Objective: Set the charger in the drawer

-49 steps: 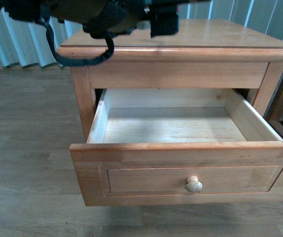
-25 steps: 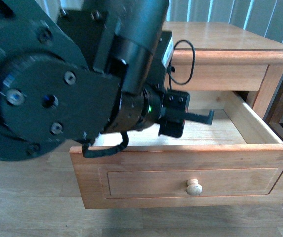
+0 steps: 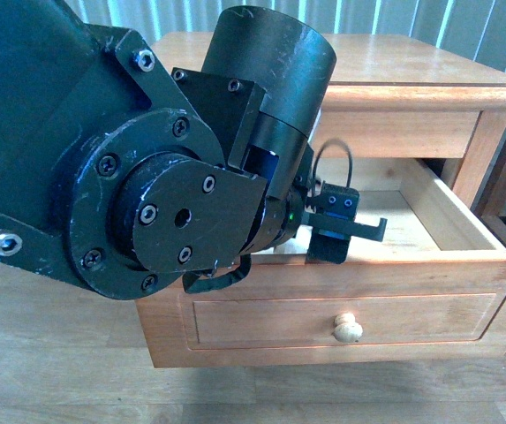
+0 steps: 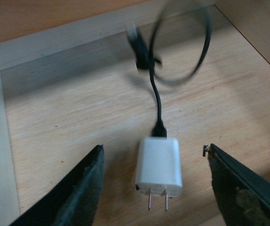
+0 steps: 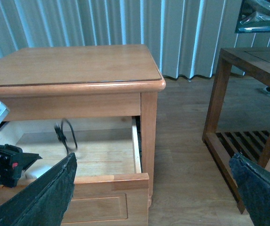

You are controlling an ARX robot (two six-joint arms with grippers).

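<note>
Most of the task reads as done: the drawer stands pulled open, the left arm reaches over it, and the left gripper is spread wide with the charger loose between its jaws, touching neither, over the drawer floor; its cable is blurred, so I cannot tell whether it has settled. Remaining, I judge: withdraw the arm; the right gripper hangs wide and empty, off by the cabinet. Earlier the drawer was empty and the arm above the cabinet top.

You are looking at a white charger with a black cable against the drawer's pale, light-brown wood.
</note>
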